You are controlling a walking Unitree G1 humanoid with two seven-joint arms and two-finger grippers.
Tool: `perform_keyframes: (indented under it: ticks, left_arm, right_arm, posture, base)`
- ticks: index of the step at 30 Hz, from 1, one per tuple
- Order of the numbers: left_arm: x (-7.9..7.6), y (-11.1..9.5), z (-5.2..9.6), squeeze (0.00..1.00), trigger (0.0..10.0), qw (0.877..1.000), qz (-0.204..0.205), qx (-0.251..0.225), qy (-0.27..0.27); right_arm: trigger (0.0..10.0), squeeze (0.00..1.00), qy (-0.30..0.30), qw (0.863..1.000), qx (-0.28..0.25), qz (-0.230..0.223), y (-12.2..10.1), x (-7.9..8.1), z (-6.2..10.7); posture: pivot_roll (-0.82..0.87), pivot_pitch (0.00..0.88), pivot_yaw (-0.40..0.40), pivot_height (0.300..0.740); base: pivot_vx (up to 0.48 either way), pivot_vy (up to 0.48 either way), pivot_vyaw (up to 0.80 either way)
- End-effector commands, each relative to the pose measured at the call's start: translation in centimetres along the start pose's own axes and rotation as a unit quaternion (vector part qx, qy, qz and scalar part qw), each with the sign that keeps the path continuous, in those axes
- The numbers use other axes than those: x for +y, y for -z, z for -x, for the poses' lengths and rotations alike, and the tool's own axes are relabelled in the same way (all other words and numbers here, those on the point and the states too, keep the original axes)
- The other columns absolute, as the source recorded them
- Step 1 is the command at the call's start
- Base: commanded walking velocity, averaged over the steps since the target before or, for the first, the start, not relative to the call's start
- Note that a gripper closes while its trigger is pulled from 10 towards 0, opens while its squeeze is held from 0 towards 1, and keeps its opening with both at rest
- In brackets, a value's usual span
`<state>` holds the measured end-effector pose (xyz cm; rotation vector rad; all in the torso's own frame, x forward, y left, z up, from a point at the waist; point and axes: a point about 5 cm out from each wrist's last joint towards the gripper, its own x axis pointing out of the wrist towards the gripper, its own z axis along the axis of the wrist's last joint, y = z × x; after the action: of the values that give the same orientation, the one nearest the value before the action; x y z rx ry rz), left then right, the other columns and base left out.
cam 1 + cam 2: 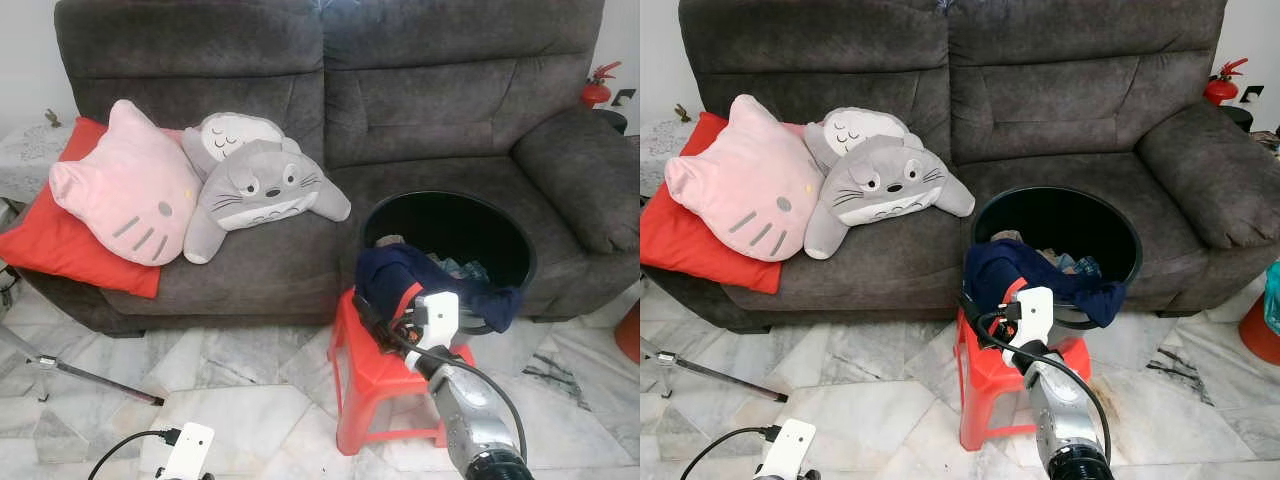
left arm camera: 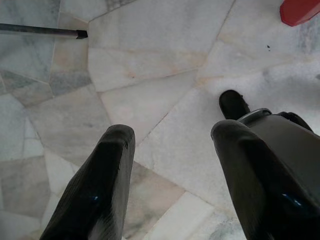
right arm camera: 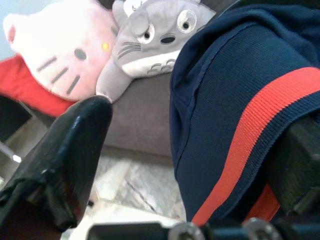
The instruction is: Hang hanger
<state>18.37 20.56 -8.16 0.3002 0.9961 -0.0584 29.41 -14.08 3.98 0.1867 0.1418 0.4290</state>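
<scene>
1. A sofa [image 1: 420,110] spans the far side of the scene, from 10 to 2 o'clock.
2. On its seat at 10 o'clock a cushion [image 1: 60,235] lies at the left end, with a cat-face pillow [image 1: 125,185] resting on it.
3. Just right of that pillow, two plush toys [image 1: 260,185] are stacked, one behind the other, touching the pillow.
4. A round basket [image 1: 455,240] leans against the sofa seat at 1 o'clock, its lower edge on a stool [image 1: 375,385].
5. A garment [image 1: 400,275] drapes over the basket's near rim, above the stool.
6. The stool stands on the floor [image 1: 250,400], in front of the sofa.
7. A tripod leg [image 1: 90,378] lies at 8 o'clock.
8. A fire extinguisher [image 1: 597,88] stands behind the sofa's right arm, at 2 o'clock.
</scene>
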Motion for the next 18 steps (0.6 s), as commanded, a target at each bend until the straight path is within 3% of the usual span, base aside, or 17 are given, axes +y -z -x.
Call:
perform_keyframes:
  ticks: [1, 9, 18]
  left_arm:
    - [0.2, 0.5, 0.1, 0.0, 10.0, 1.0, -0.01, 0.012, -0.003]
    - [0.3, 0.5, 0.1, 0.0, 10.0, 1.0, -0.012, 0.012, -0.002]
    - [0.3, 0.5, 0.1, 0.0, 10.0, 1.0, -0.012, 0.012, -0.003]
  right_arm:
    - [10.0, 0.0, 0.012, 1.0, 0.01, 0.005, -0.1, -0.2, -0.2]
    - [10.0, 0.0, 0.095, 0.994, 0.046, 0.01, -0.3, -1.6, -1.1]
    - [10.0, 0.0, 0.08, 0.996, -0.044, -0.01, -3.1, -0.8, -2.2]
  posture:
    - [-0.15, 0.017, 0.074, 0.74]
    - [-0.15, 0.017, 0.076, 0.74]
    - [-0.15, 0.02, 0.073, 0.74]
  base:
    - [0.0, 0.0, 0.0]
    - [0.0, 0.0, 0.0]
    - [0.0, 0.0, 0.0]
